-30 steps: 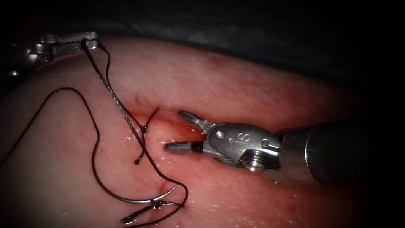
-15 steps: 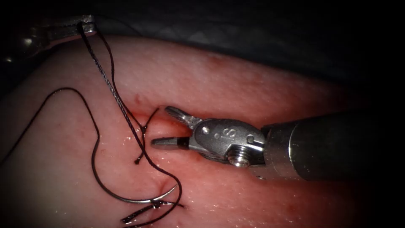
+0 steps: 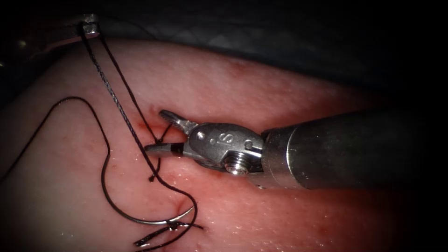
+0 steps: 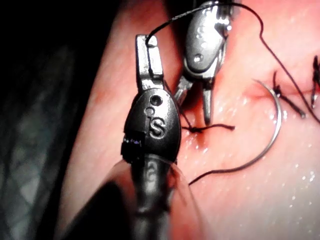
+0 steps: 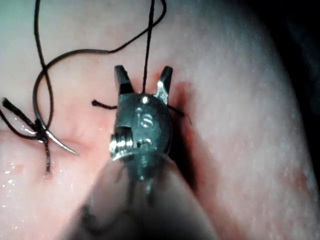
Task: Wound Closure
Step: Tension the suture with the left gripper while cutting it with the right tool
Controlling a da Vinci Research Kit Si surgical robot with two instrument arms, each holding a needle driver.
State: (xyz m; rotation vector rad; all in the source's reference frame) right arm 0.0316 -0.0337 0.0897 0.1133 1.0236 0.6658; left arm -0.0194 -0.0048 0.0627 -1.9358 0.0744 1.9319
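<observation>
Right tool: jaws open, holding nothing. Over the last second we see it has advanced leftward along the cut; its tips now straddle the taut thread just above the knot. Left tool: jaws closed on the thread, drawn up and away at upper left, strand tighter. Needle lies free on the tissue, below the knot, not in it. We judge the thread is presented to the open jaws.
</observation>
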